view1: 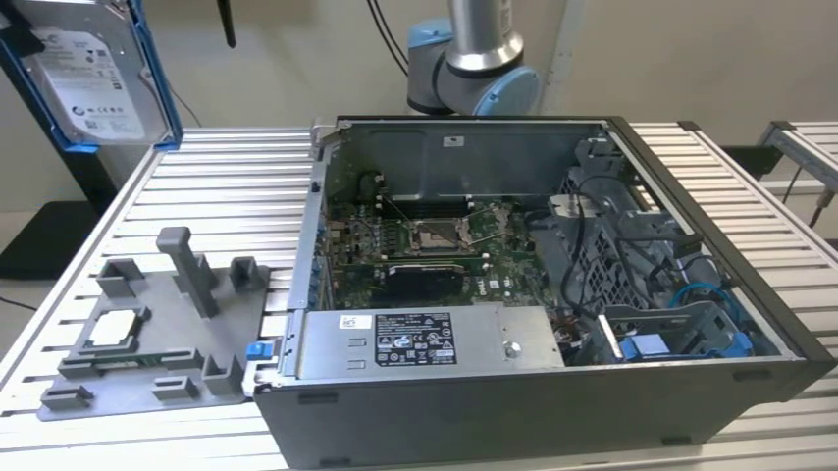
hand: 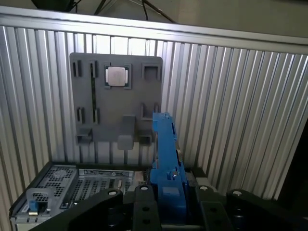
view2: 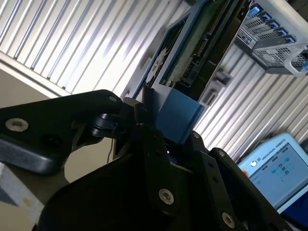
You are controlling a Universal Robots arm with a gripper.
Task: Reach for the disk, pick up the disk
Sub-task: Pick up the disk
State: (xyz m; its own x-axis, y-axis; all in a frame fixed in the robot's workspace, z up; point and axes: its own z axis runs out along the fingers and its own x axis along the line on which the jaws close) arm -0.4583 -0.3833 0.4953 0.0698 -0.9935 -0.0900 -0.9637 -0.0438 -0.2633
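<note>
Up close at the exterior view's left edge hangs the disk (view1: pixel 89 83), white label facing us, blue frame around it, lifted well clear of the ribbed worktop (view1: pixel 223 177). Below it sits the grey parts tray (view1: pixel 157 334) with the small square chip (view1: pixel 116 329), and the open computer case (view1: pixel 550 392) lies toward the exterior view's right, the arm (view1: pixel 474 59) rising behind it. Over to the second wrist view: the hand (view2: pixel 168 137) is closed on the blue frame, black fingers (view2: pixel 144 115) pressing either side of it, with a lit screen (view2: pixel 276 166) off in the corner. Now the first wrist view: the disk (hand: pixel 163 144) shows edge-on, standing straight up out of the hand (hand: pixel 166 197), the tray (hand: pixel 91 120) and chip (hand: pixel 115 76) far beneath. So the pickup looks done, I'd say. Doing it well means a square squeeze on the plastic frame and not the label face, firm enough that the disk cannot pivot. The exterior view gives you the label and the height; the wrist views give you the grip itself.
</note>
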